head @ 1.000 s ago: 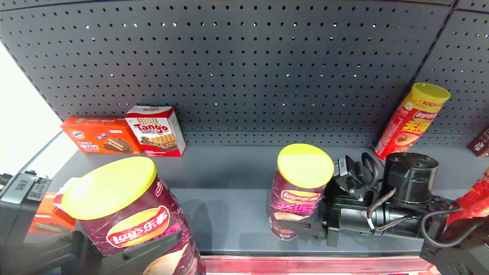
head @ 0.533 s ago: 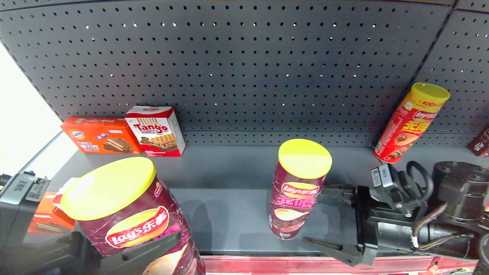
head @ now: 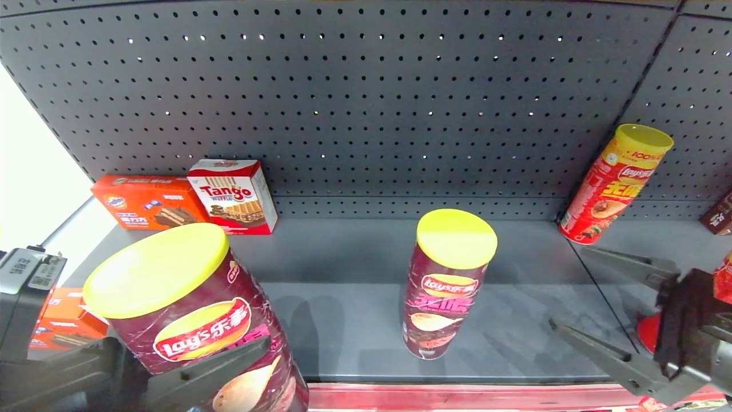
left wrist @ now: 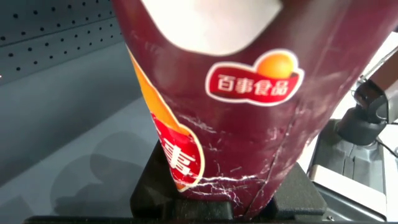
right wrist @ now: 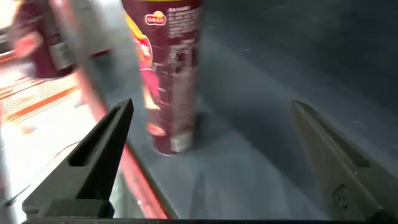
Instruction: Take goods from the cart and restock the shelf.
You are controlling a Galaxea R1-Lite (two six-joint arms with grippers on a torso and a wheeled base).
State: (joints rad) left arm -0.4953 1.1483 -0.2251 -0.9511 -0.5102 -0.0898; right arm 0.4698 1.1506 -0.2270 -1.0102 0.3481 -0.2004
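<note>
A maroon chip can [head: 449,286] with a yellow lid stands upright in the middle of the grey shelf [head: 343,257]. My right gripper [head: 567,286] hangs to the right of that can, open and apart from it. In the right wrist view the right gripper [right wrist: 212,106] has both fingers spread, with the standing can [right wrist: 171,74] beyond them. My left gripper [head: 154,366] is low at the front left, shut on a second maroon can [head: 189,320] with a yellow lid. That held can [left wrist: 236,93] tilts close to the left wrist camera.
A red chip can [head: 615,183] leans on the pegboard at the back right. An orange box [head: 151,201] and a red-and-white wafer box [head: 234,195] stand at the back left. More red goods [head: 723,274] sit at the right edge. A red strip [head: 457,395] lines the shelf front.
My right gripper let go of the standing can, opened and drew back to the right. The can stayed upright. The left gripper's can shifted slightly.
</note>
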